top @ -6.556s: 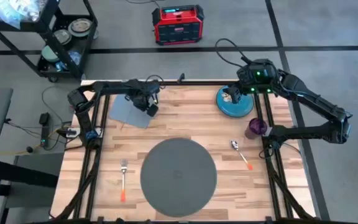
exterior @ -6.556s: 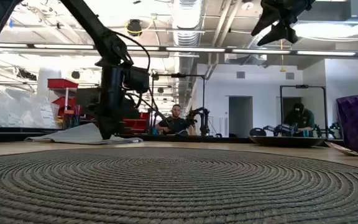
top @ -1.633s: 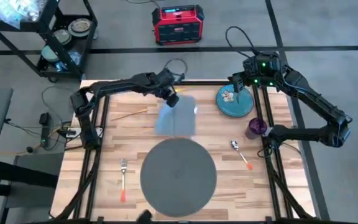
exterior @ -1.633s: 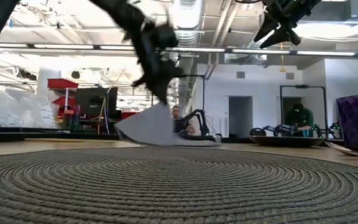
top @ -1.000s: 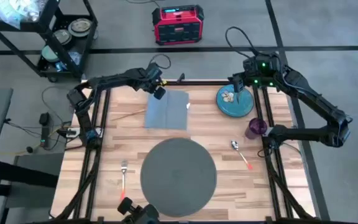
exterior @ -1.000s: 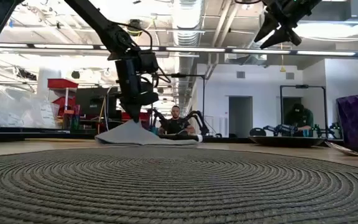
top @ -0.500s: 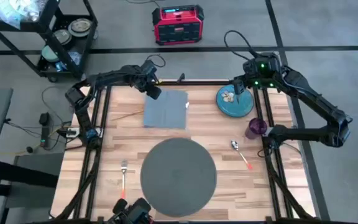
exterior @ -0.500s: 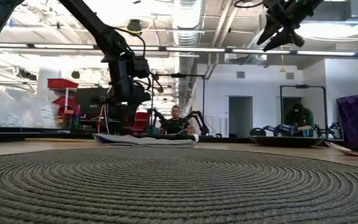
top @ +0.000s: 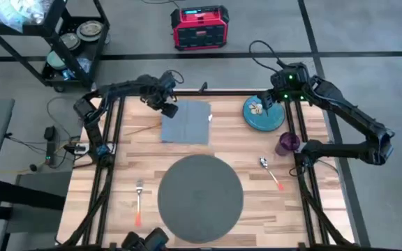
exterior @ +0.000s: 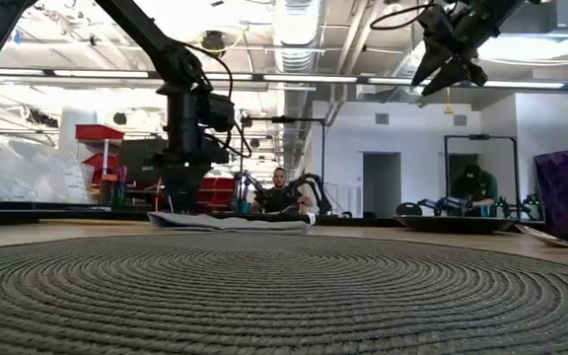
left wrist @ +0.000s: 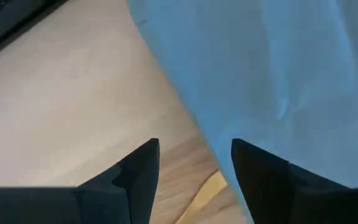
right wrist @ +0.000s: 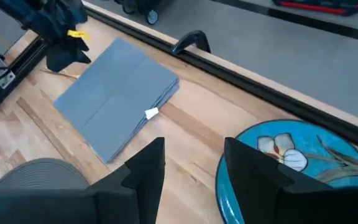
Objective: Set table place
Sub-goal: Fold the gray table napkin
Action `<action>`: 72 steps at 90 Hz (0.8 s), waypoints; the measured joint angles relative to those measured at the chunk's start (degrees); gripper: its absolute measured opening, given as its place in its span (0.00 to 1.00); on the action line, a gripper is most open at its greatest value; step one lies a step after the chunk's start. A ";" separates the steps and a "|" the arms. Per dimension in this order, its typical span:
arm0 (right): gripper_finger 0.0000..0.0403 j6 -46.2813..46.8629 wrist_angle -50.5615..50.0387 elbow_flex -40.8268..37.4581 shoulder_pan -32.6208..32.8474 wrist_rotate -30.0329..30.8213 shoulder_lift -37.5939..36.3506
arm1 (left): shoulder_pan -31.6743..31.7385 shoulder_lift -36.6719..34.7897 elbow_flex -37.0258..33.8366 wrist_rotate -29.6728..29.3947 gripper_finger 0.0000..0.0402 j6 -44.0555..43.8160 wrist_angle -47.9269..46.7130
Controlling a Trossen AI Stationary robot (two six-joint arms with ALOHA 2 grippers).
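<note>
The large round dark grey placemat [top: 201, 197] lies flat on the light wood worktop [top: 145, 153], near the front edge and about midway across it. Everything else is placed here from that mat.

Beyond the mat, toward the far edge, a folded grey napkin [top: 186, 123] lies flat on the planks, apart from the mat. The left gripper [top: 167, 108] hangs at the napkin's far left corner, its fingers [left wrist: 138, 171] spread and holding nothing; in the left wrist view the napkin's edge runs between them, with bare wood to one side. In the low view this arm comes down just above the napkin [exterior: 230, 221], which shows as a low flat strip behind the mat's woven rings [exterior: 284, 296].

Beyond the mat and to its right sits a teal plate [top: 263, 115] with a pale painted design. The right gripper [top: 269, 100] hovers over the plate's far side, well above the worktop; its fingers [right wrist: 145, 171] stand apart and empty, and the right wrist view looks past them to the plate [right wrist: 291, 165] and the napkin [right wrist: 117, 102].

To the mat's right lie a purple cup [top: 287, 143] and, nearer the mat, a spoon with an orange handle [top: 271, 172]. To the mat's left lies a fork with an orange handle [top: 139, 201].
</note>
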 joint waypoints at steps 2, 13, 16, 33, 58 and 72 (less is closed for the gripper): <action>0.38 0.02 0.12 0.00 0.00 -0.07 0.00 | 0.33 0.00 -0.74 1.23 0.45 -0.19 0.91; 0.38 0.06 0.84 0.00 0.00 -0.09 0.00 | 2.00 0.00 -4.81 5.93 0.45 -2.66 6.23; 0.38 0.07 0.88 0.00 0.00 -0.09 0.00 | 2.33 0.00 -5.64 6.06 0.45 -2.87 6.53; 0.38 0.17 1.06 0.00 0.00 -0.09 -0.02 | 2.81 -0.15 -8.05 7.24 0.45 -3.21 10.28; 0.38 0.17 1.40 0.00 0.00 -0.09 -0.02 | 2.25 0.04 -8.39 10.73 0.11 -2.03 16.55; 0.38 0.17 1.40 0.00 0.00 -0.09 -0.02 | 1.54 -1.27 -8.42 11.49 0.01 -2.15 17.13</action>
